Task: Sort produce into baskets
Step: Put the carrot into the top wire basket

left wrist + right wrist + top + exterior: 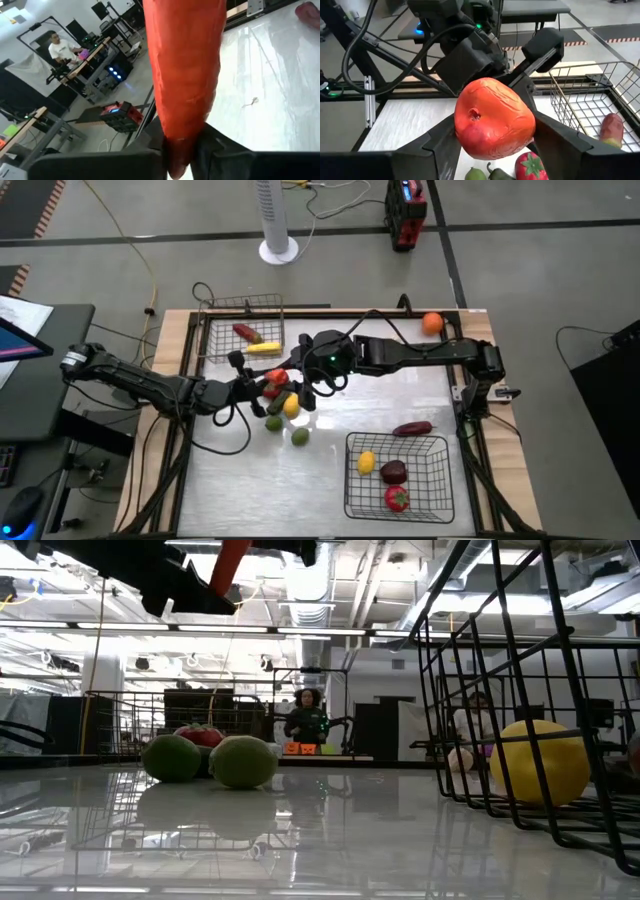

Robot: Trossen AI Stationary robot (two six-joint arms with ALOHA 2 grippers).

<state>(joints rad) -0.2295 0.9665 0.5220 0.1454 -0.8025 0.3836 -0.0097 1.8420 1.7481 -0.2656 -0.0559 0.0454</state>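
A long red piece (185, 75) stands almost upright over the table's middle (278, 377), its thick end up. My left gripper (182, 155) is shut on its thin lower end. My right gripper (495, 122), reaching in from the right, has the thick top end (492, 120) between its fingers. Below them on the table lie yellow (291, 406), green (274, 423) and red (270, 392) pieces. The grey basket (215, 330) at the far left holds a red and a yellow long piece. The black basket (350, 480) near right holds three pieces. My left gripper pinches the red piece's narrow lower tip (179, 142) between its two fingers, coming roughly level from the table's left. The piece rises from the fingers, clear of the table. My right gripper has the piece's thick upper end (470, 135) between its two fingers (440, 145), one on each side, coming from the table's right and slanting slightly down. The piece hangs clear of the table.
A maroon long piece (412, 428) lies just beyond the black basket, a green piece (300, 436) to that basket's left, an orange one (432, 323) at the far right corner. The low view shows two green pieces (243, 761) and a red one (200, 735).
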